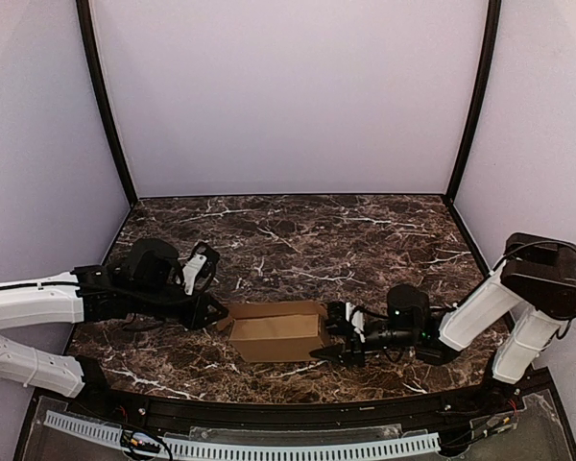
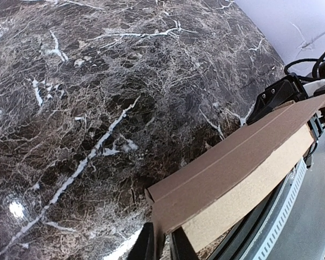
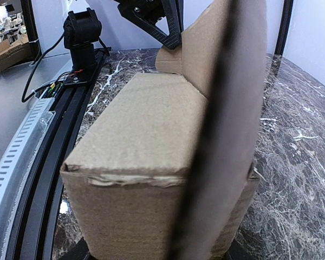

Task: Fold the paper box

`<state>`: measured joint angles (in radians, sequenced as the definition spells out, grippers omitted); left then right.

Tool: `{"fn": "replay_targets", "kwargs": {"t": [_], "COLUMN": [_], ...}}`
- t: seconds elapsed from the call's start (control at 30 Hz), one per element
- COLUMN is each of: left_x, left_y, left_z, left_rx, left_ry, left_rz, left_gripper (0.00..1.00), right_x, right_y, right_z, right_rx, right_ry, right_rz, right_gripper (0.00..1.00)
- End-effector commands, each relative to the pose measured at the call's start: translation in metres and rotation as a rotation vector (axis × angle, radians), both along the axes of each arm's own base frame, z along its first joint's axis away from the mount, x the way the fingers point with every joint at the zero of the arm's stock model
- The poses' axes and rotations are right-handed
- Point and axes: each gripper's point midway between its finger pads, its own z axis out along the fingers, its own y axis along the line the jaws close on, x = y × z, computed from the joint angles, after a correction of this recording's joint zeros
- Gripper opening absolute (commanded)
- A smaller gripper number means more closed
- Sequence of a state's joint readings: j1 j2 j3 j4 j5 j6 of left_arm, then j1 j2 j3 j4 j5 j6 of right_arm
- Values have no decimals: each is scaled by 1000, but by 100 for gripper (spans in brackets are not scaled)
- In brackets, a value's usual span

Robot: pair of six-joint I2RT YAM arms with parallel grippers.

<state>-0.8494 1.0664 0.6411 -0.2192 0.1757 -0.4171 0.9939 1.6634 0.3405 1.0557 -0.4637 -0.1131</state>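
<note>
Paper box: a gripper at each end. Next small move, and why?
Probably turn the left gripper slightly inward, folding the end flap it pinches toward the paper box. That flap juts out at the left end, while the right gripper straddles the right end and seems to brace it.

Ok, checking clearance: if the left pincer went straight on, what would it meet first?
The paper box: its end flap sits between the left pincer's fingers; past that, probably the right pincer.
</note>
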Motion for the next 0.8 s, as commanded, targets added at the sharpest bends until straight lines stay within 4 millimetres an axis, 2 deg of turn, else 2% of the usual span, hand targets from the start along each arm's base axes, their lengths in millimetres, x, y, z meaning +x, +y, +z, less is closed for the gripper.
{"fn": "replay_targets", "kwargs": {"t": [0.0, 0.13, 0.33, 0.47, 0.63, 0.77], "left_x": [1, 0, -1, -1, 0, 1], "left_y": [1, 2, 2, 4, 4, 3], "left_z": [4, 1, -2, -6, -5, -5], "left_rx": [23, 36, 45, 55, 54, 54], "left_ry": [-1, 10, 36, 45, 43, 46], "left_rz": [1, -1, 6, 19, 23, 23], "left_gripper": [6, 4, 20, 23, 18, 8], "right_x": [8, 11, 13, 13, 12, 11], "right_y": [0, 1, 3, 3, 2, 2], "right_z": [3, 5, 8, 9, 9, 7], "right_rx": [23, 28, 36, 41, 42, 39], "right_ry": [-28, -35, -40, -40, -39, -35], "right_rz": [-30, -40, -47, -50, -49, -47], "right_gripper": [31, 31, 31, 31, 30, 29]}}
